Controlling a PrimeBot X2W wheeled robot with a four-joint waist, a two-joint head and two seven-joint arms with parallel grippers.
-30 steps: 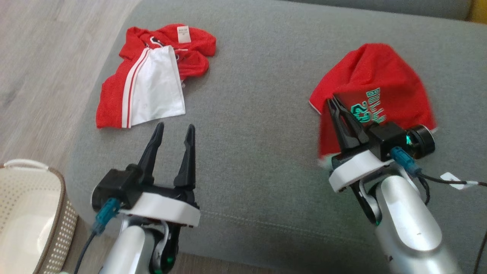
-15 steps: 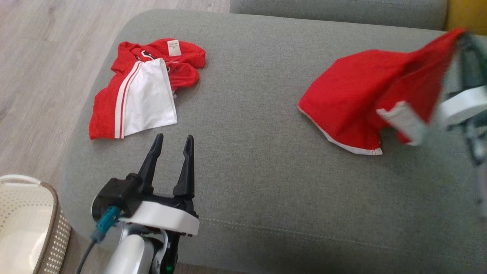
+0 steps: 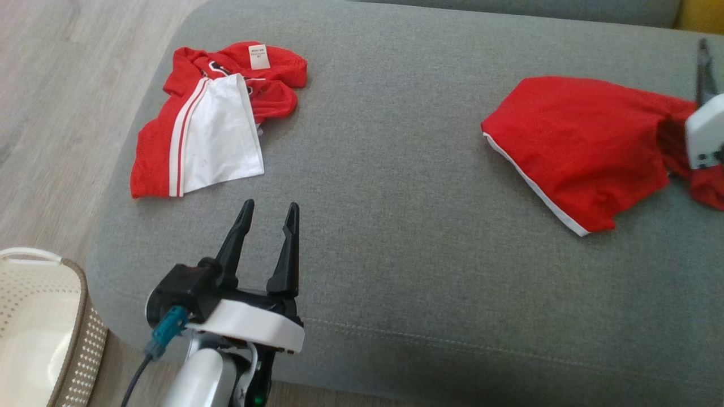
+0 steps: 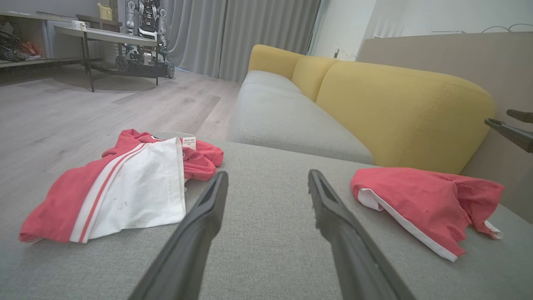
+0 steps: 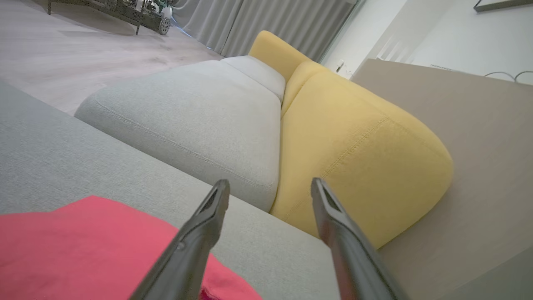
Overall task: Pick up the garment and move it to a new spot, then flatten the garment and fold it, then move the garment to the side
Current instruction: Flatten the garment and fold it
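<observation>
- Garment (image 3: 582,147), red with a white hem, lies rumpled on the right part of the grey seat cushion (image 3: 396,254). Neither gripper holds it.
- Nearest, over the cushion's front edge: my left gripper (image 3: 270,206). Its fingers are spread wide with nothing between them, and it is well apart from both pieces of clothing.
- Off the cushion's front left corner, on the wooden floor (image 3: 56,85): a pale perforated basket (image 3: 85,339).
- At the cushion's right end: my right gripper (image 5: 270,183). Its fingers are spread wide and empty, poised over the garment's right end. I cannot tell whether they touch the fabric.
- Toward the cushion's back left corner: a second piece, red-and-white clothing (image 3: 215,135), bunched at the top with its label facing up. It is well apart from the garment.
- Beyond the cushion's far edge: another grey seat (image 4: 283,121) with a yellow backrest (image 4: 399,112).
</observation>
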